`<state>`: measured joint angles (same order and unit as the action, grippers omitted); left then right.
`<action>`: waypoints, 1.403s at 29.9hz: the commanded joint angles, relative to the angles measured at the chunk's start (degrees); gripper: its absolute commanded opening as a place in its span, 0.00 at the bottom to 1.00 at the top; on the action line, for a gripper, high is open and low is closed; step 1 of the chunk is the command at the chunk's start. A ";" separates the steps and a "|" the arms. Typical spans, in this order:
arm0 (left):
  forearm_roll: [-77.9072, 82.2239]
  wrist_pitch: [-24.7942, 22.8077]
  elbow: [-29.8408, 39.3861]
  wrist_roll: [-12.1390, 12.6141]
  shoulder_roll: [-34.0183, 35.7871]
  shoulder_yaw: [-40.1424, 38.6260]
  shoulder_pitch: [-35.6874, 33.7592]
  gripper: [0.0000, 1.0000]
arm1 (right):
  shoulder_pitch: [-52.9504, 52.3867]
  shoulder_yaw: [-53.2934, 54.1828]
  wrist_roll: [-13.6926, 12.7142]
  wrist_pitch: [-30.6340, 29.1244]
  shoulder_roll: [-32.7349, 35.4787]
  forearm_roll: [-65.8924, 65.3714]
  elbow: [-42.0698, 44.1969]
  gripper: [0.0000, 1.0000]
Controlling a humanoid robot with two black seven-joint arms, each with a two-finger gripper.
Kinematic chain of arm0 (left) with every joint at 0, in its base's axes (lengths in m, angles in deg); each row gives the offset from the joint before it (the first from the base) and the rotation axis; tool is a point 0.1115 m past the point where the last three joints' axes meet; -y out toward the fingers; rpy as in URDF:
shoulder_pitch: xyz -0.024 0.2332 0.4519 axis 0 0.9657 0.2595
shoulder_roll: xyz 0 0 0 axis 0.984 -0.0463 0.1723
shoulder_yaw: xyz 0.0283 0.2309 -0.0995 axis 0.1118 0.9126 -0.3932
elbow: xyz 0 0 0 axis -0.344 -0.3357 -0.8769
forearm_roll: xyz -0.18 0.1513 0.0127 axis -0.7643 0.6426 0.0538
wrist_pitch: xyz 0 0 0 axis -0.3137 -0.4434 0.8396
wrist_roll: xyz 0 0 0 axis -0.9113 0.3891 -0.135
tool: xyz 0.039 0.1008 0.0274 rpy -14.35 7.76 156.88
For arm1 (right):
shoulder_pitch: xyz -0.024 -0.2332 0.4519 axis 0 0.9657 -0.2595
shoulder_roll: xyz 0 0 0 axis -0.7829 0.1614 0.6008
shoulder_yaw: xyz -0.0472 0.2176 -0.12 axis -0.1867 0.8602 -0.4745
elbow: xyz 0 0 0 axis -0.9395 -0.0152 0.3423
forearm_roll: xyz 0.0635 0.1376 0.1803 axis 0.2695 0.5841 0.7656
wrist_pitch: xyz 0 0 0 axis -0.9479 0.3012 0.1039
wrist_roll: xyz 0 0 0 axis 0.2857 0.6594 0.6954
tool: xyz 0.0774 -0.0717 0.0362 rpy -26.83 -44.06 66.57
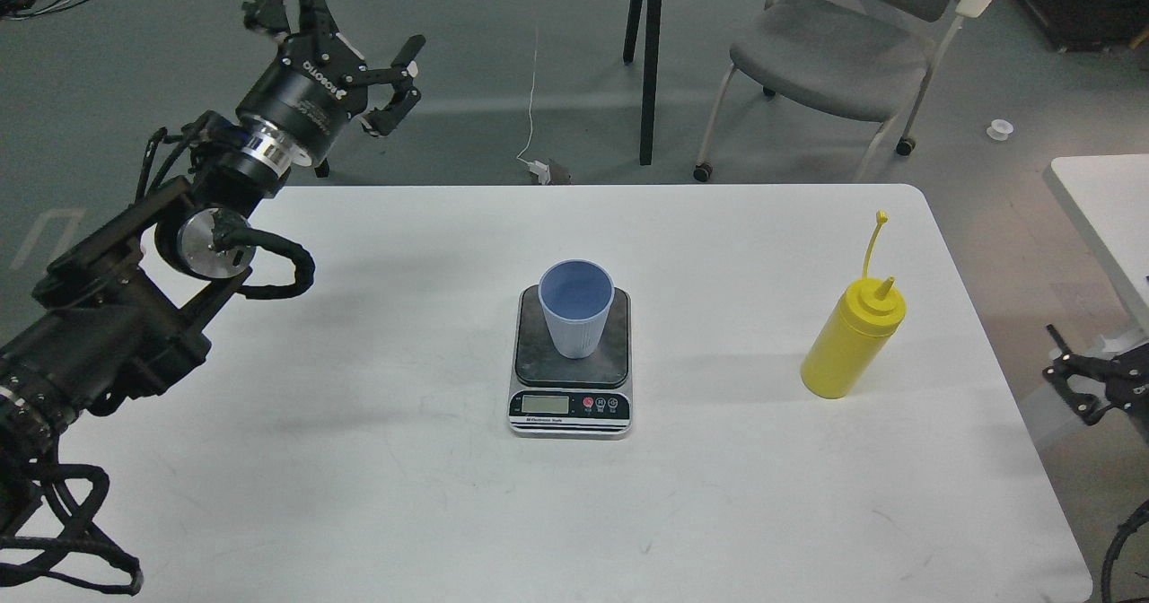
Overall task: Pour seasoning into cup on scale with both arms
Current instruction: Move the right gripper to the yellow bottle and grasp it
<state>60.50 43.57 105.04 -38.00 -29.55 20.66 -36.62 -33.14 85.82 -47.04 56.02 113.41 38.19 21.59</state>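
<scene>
White counter (359, 459) on grey lab floor; grey chair (830, 56) and black bench legs behind. Scale (571, 365) sits mid-counter with the cup (577, 309) upright on its platform, mouth open, apparently empty. Seasoning (851, 341) stands upright well to the right of the scale, nozzle uncapped, cap strap sticking up.

Left hand (359, 65) raised above the counter's far-left edge, fingers spread wide, holding nothing. Right hand (1091, 383) only partly in view off the counter's right edge; cannot tell how far open it is, nothing seen in it.

Judgement: pour not begun; first step is fetching the bottle. Right hand is nearer. Grip mid-body, not hard, since a squeeze bottle would spurt. Left hand could steady the cup, lightly, to avoid loading the scale.
</scene>
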 commanded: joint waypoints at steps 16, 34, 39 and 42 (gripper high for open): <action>-3.73 -1.64 -2.58 0.24 0.68 -1.14 2.07 1.00 | 4.87 -1.41 0.62 0.00 -21.54 -1.63 -2.44 0.99; -3.47 -0.89 -2.14 0.50 1.90 -0.17 1.90 1.00 | -5.06 -3.60 2.21 0.00 -27.34 -1.72 5.83 0.98; -3.47 -0.98 -2.05 0.50 2.35 -0.08 1.98 1.00 | -7.35 -4.58 2.29 0.00 -29.19 -1.72 7.85 0.98; -3.38 -0.89 -2.05 0.85 2.35 0.00 1.90 1.00 | -8.93 -4.49 2.38 0.00 -30.33 -1.63 9.17 0.97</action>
<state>57.07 42.60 102.99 -37.49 -27.25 20.58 -34.71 -40.67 81.26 -44.75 56.02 84.07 36.48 29.58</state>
